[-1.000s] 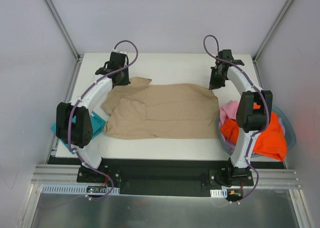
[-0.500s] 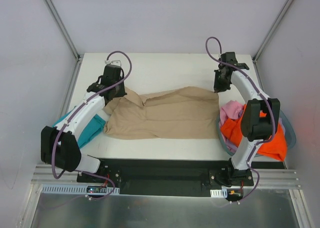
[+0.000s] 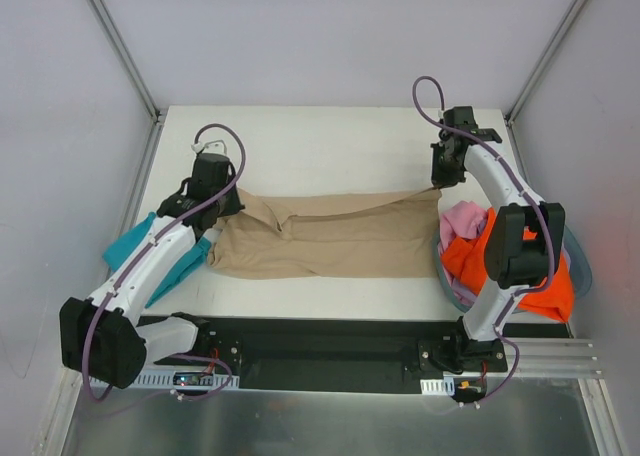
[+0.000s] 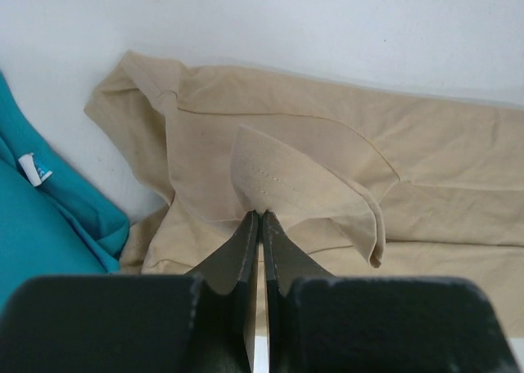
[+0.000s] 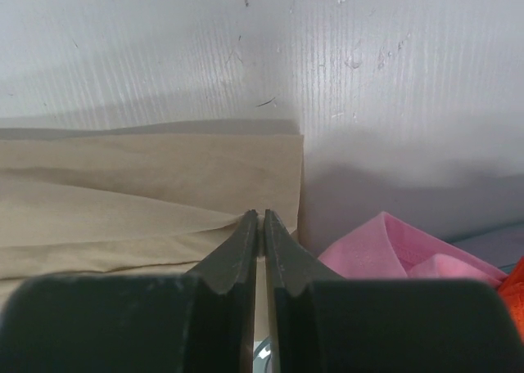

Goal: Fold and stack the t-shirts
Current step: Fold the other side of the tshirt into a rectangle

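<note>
Nearest the arm bases, the tan t-shirt point(image 3: 330, 241) lies across the middle of the desk point(image 3: 320, 141) as a long band running from 9 o'clock to 3 o'clock. Its near edge is flat and its far edge lies on the desk, while the cloth held between the two arms hangs slack. The teal t-shirt point(image 3: 128, 254) lies at 8 o'clock, partly under the left arm and just beside the tan sleeve. At 4 o'clock the round basket point(image 3: 582, 266) holds the orange t-shirt point(image 3: 535, 276), with the pink t-shirt point(image 3: 462, 219) spilling over its inner side.

Further in, the left tool point(image 4: 260, 215) is pinched together on a raised tab of tan cloth at the band's 9 o'clock end, beside a sleeve seam. The right tool point(image 5: 260, 216) is likewise clamped on the cloth edge at the 2 o'clock corner, close to the pink fabric but apart from it. Beyond both, the desk is bare to its far rim.

The tan shirt looks light, limp and thin. It creases where it is pulled and sags between the grips, so it should drape rather than hold a shape. It seems best held at hem corners or seams, where doubled fabric gives the fingers something to bite on. Both ends should probably carry even tension, because a pinch this small could slip off a single layer.
</note>
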Controlling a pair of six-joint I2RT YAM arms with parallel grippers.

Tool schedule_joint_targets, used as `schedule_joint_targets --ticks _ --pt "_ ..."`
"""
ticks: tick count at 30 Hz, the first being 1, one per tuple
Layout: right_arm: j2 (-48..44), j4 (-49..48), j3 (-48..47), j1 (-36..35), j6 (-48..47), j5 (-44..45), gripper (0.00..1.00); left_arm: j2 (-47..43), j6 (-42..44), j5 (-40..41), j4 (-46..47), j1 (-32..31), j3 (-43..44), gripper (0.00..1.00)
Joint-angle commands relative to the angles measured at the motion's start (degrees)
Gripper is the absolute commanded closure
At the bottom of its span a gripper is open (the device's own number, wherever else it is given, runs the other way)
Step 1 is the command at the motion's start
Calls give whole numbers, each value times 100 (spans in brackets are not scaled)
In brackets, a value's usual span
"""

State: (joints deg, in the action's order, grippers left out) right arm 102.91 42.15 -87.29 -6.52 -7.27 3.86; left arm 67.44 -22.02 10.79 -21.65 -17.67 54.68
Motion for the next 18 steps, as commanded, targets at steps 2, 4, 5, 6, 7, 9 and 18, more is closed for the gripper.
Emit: schedule_joint_targets --ticks 2,4,5,6,7,9,18 --pt "-307 135 36 72 -161 133 92 -564 -337 12 -23 -26 -352 100" --pt "-298 127 80 81 -170 142 92 -679 -522 -111 -32 -26 -597 100" --pt "-298 135 89 90 -178 133 92 -810 -618 -129 -41 -26 -694 100" --pt "-272 135 98 99 -179 141 91 -881 -793 -138 -50 -26 -799 100" --pt "-246 153 98 99 -179 142 91 -969 -882 -173 -59 -26 -1027 100" --pt "-219 153 115 107 -179 133 91 -1206 -1145 -278 -59 -26 -1248 100" --pt "-61 258 124 107 -231 238 78 -2015 -1621 -850 -541 -26 -2127 53"
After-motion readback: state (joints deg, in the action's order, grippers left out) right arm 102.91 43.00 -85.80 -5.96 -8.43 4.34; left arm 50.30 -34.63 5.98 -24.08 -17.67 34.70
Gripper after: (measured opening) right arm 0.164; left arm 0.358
